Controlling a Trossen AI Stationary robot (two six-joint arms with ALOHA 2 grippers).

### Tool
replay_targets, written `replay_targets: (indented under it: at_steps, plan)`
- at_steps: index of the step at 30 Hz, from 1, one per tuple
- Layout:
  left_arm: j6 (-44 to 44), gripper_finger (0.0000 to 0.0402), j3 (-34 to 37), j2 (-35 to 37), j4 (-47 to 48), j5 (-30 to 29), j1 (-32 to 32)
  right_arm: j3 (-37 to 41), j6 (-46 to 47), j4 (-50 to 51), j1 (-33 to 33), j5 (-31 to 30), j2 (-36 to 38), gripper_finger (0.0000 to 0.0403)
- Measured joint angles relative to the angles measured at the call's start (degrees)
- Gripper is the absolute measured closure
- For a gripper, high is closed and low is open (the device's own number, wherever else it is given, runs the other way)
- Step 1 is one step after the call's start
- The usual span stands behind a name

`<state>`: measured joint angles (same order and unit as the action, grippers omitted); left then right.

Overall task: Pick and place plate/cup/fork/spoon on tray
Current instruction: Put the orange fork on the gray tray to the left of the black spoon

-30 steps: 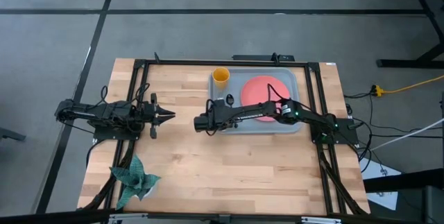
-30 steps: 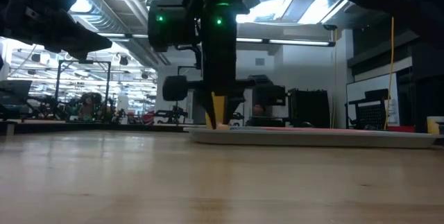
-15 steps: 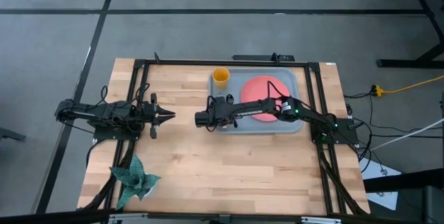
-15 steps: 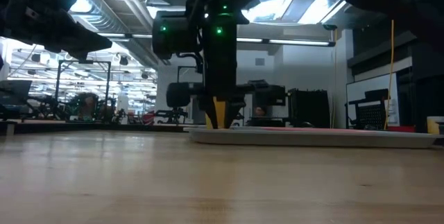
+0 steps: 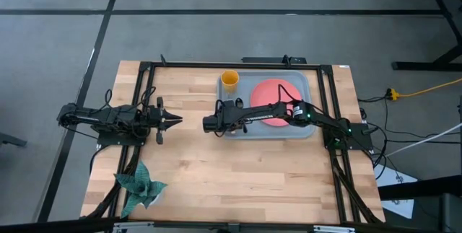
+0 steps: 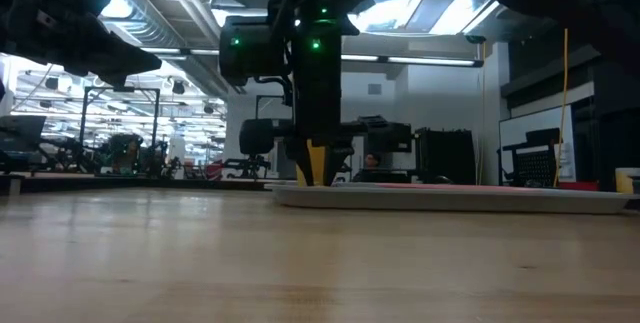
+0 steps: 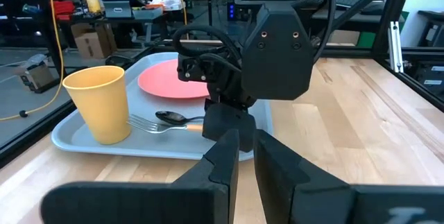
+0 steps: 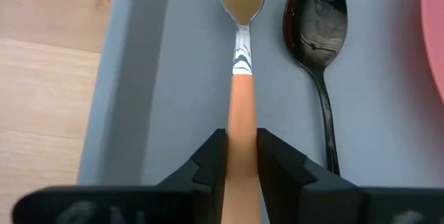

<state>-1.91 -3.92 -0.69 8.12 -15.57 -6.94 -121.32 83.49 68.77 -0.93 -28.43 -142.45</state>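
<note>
You are looking at a pale wooden table (image 5: 216, 175) standing on a grey floor marked with dark tape lines, and the low view shows a lit workshop beyond it. On the far right part of the table lies the grey-blue tray (image 5: 306, 129). The coral plate (image 5: 278, 92) sits inside it toward its right half, and the yellow cup (image 5: 229, 81) stands upright at the tray's far left corner.

Your right gripper (image 8: 241, 156) reaches across the tray to its left edge. Its two dark fingers are closed narrowly on the orange handle of the fork (image 8: 241, 57), which runs straight out between them with the silver tines pointing away. From the right wrist view you cannot tell whether the fork rests on the tray floor or hangs just above it. The dark spoon (image 8: 318, 30) lies just beside the fork and roughly parallel to it, on the side nearer the plate, and is not touching the gripper. In the left wrist view you can see the fork and spoon lying between the cup and the right arm's wrist.

Your left gripper (image 5: 176, 120) waits well apart over bare wood on the left, its fingers drawn almost together around nothing. A green leafy plant stands near the table's near left corner.
</note>
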Motion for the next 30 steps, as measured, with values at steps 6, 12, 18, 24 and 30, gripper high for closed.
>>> replay_targets:
  at_steps: [6,12,18,24,30]
  plan:
    - [0.00,0.0363,0.00,0.00,0.00,0.00,0.01,0.00,0.02,0.02,-0.04,0.00,0.00,0.0325]
    - [0.00,0.0363,0.00,0.00,-0.01,0.00,0.01,0.00,0.02,0.00,-0.11,0.00,0.00,0.0323]
    - [0.00,0.0363,0.00,0.00,0.00,0.00,0.00,-0.02,0.02,0.00,-0.11,-0.01,0.00,0.0323]
    - [0.00,0.0363,0.00,0.00,-0.01,0.00,0.02,-0.02,0.02,-0.01,-0.11,-0.30,0.00,0.0322]
    - [0.00,0.0363,0.00,0.00,-0.01,0.00,0.02,-0.02,0.02,0.02,-0.11,-0.39,0.00,0.0322]
